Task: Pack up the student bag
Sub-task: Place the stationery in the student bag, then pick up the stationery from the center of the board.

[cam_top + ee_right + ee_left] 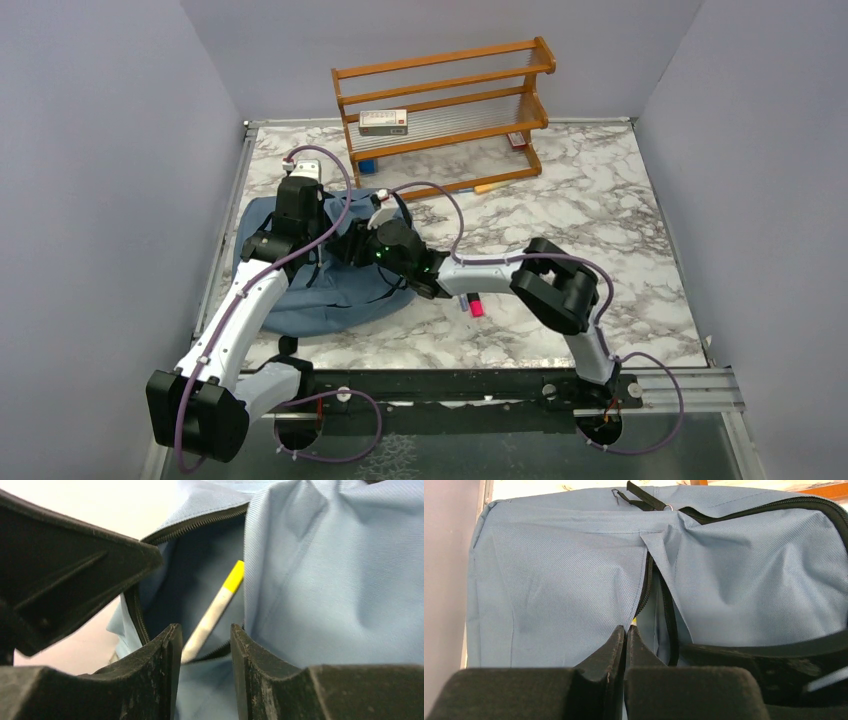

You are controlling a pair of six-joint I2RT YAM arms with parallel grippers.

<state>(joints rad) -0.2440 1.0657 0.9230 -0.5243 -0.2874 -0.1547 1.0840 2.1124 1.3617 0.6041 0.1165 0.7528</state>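
One white pen with a yellow cap (pixel 212 614) is inside the soft dusty-blue fabric backpack (pixel 330 303) on the marble worktop (pixel 600 210), the right hand (pixel 204 630) parted beside it, the left hand (pixel 626 632) pinched on the zipper edge, and a pink marker (pixel 476 306) lies outside, not yet packed.

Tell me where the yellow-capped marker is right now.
In the right wrist view, the yellow-capped marker lies tilted inside the open zipper mouth of the student bag, near end between the parted fingers of the right gripper; the bag sits left of centre from above.
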